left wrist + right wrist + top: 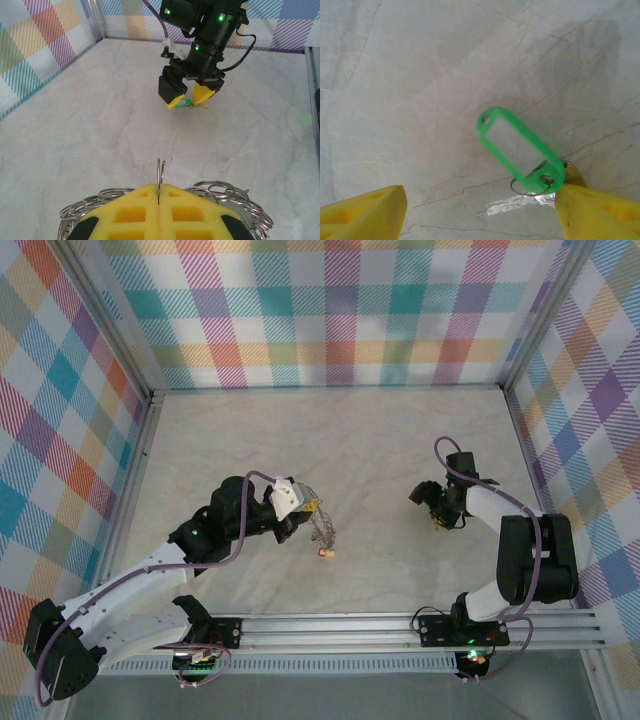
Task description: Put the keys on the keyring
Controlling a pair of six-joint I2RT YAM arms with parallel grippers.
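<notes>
My left gripper (296, 504) (159, 191) is shut on the keyring (160, 172), a thin silvery wire ring that stands edge-on between its yellow pads. Many small split rings hang from the ring above the table, a red tag (325, 553) lowest; they fan out beside the fingers. Across the table my right gripper (437, 512) (188, 95) (480, 215) is open just above the surface. A key with a green tag (519, 148) (184, 103) lies flat on the table against its right finger (600, 212), loose.
The pale marbled tabletop (380, 440) is fenced by checked walls (340, 310) on three sides. A metal rail (400, 630) carrying both arm bases runs along the near edge. About two hands' widths of bare table separate the two grippers.
</notes>
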